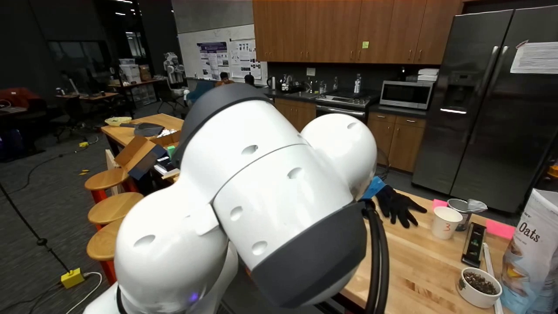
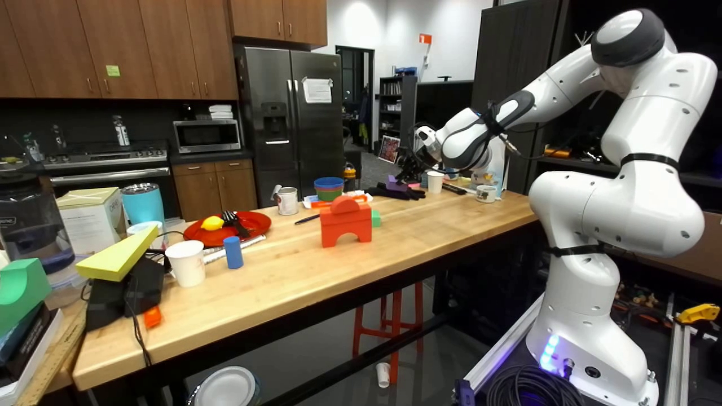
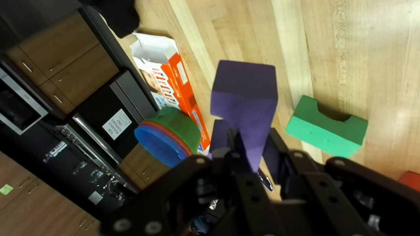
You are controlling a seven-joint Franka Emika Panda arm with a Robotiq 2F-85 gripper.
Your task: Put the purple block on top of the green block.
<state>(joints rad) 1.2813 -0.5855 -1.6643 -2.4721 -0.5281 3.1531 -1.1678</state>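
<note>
Purple block [image 3: 244, 95] pinched in the gripper [image 3: 253, 133]; the green block [image 2: 376, 218] rests on the table [image 2: 293, 270], to the gripper's left and seemingly nearer in an exterior view; the carry likely runs that way.

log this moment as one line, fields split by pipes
tool: gripping purple block | purple block: held above tabletop, apart from green block | green block: on tabletop, nothing on it | stack: not yet made
</note>
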